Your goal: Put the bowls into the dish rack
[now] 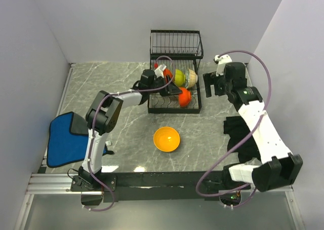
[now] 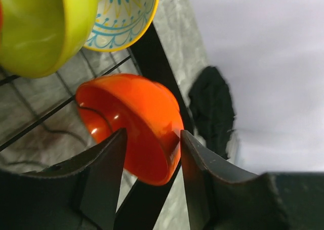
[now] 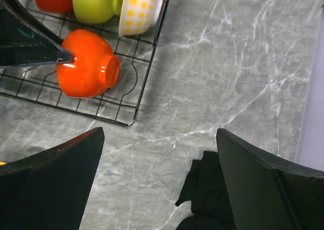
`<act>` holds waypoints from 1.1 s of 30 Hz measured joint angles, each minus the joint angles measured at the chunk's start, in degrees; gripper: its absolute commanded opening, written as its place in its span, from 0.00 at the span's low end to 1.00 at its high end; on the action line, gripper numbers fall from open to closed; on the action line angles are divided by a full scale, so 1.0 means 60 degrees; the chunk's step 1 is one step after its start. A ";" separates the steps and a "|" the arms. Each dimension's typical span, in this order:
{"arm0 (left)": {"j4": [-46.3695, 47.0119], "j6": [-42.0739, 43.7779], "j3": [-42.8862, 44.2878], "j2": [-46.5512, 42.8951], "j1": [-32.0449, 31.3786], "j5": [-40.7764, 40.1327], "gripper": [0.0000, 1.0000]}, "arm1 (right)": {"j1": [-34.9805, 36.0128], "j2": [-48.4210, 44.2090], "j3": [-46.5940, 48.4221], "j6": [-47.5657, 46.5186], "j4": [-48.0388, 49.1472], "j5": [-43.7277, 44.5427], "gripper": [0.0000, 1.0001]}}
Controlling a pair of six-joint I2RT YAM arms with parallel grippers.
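Hard to see from above: a second red bowl (image 1: 156, 66), mostly hidden behind the left arm and its cable at the back left of the rack (image 1: 176, 32). Cut off by the top edge in the right wrist view as well, along with the green bowl (image 3: 93, 2) and patterned bowl (image 3: 136, 10) beside it, all three on edge in a row in the lower tier. In front of that row, on its side, the red bowl (image 3: 86, 71), with the left tool (image 2: 153, 134) partly open around its rim, one finger inside, one outside. Right tool (image 3: 159, 134) released, fingers wide apart, over the counter (image 3: 228, 63) just right of the rack. Near it, a black cloth (image 3: 207, 199), partly covered by the right arm from above. Apart, upright on the counter nearer the arm bases, the orange bowl (image 1: 166, 139). Far left, a blue cloth (image 1: 63, 141).
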 measured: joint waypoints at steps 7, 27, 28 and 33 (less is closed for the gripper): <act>-0.2291 0.2758 -0.0372 -0.1610 0.0204 -0.0229 0.60 | -0.0018 -0.1559 -0.0776 0.0004 0.0164 -0.0004 1.00; -0.6907 0.8087 -0.1869 -0.5716 -0.0878 -0.0769 0.60 | -0.1151 -0.5413 -0.3082 0.0667 0.0262 -0.0270 1.00; -0.7031 0.8113 -0.1825 -0.5734 -0.1100 -0.1195 0.58 | -0.1239 -0.5541 -0.3089 0.0739 0.0262 -0.0251 1.00; -0.7683 0.7486 -0.0452 -0.5045 -0.1847 -0.2863 0.52 | -0.1712 -0.5887 -0.3147 0.1082 0.0240 -0.0215 1.00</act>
